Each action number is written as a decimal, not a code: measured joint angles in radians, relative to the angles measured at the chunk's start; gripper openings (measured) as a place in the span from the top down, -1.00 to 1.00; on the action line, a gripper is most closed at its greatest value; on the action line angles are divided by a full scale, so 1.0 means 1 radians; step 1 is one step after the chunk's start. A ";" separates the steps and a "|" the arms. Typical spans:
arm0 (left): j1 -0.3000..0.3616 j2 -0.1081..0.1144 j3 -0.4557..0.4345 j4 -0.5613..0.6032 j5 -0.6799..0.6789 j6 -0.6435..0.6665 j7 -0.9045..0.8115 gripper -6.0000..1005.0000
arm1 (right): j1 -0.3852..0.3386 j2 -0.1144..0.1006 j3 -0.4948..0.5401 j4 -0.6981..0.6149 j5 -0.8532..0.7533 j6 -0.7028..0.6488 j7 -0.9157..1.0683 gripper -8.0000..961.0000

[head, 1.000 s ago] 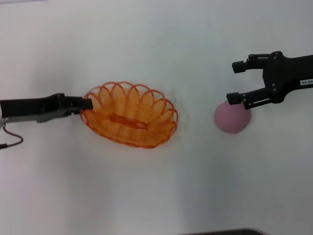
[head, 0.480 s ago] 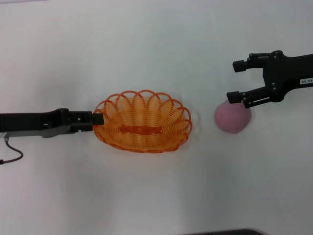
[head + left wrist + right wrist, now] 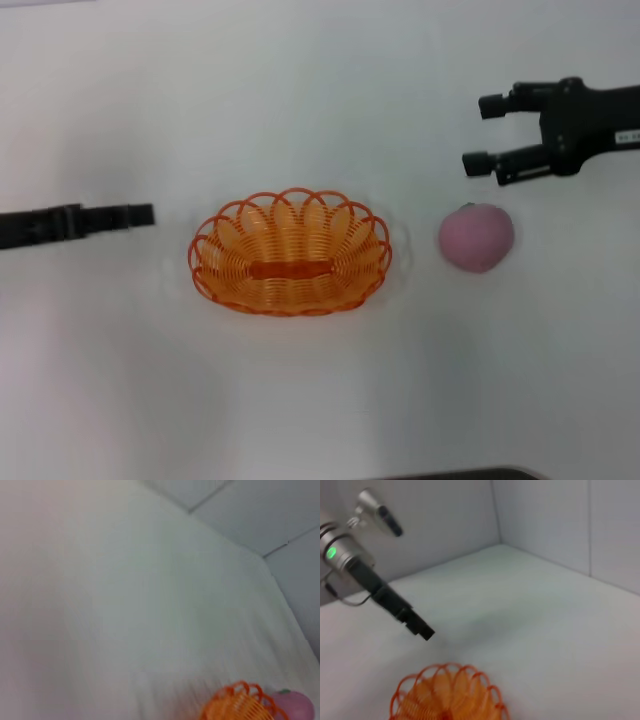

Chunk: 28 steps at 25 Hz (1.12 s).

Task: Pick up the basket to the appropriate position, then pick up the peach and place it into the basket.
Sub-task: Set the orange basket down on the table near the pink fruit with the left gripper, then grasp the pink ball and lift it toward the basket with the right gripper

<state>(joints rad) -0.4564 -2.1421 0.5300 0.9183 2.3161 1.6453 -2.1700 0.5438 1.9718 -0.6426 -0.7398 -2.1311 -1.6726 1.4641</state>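
White table [image 3: 300,400] spreads bare under everything. At nine o'clock the left gripper [image 3: 140,214] hangs clear of the oval orange wire-like plastic basket [image 3: 290,252], fingers opening. That basket sits near the centre, upright. At three o'clock lies the round pale pink peach [image 3: 477,238], well apart from it. Just beyond the peach, toward two o'clock, hovers the right gripper [image 3: 482,133], jaws spread, holding nothing.
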 joint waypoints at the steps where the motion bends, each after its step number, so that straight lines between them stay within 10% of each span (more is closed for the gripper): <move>1: 0.011 -0.003 -0.024 0.016 -0.017 0.000 0.054 -0.22 | 0.005 -0.002 0.013 -0.001 0.000 -0.001 0.023 -0.99; 15: 0.080 -0.022 -0.055 0.051 -0.119 0.158 0.518 -0.54 | 0.121 -0.013 0.030 -0.358 -0.087 -0.158 0.447 -0.99; 28: 0.139 -0.024 -0.054 0.054 -0.135 0.193 0.724 -0.78 | 0.181 0.059 -0.211 -0.419 -0.456 -0.166 0.479 -0.99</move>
<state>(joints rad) -0.3177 -2.1657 0.4758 0.9721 2.1809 1.8384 -1.4462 0.7250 2.0307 -0.8536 -1.1584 -2.5875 -1.8389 1.9430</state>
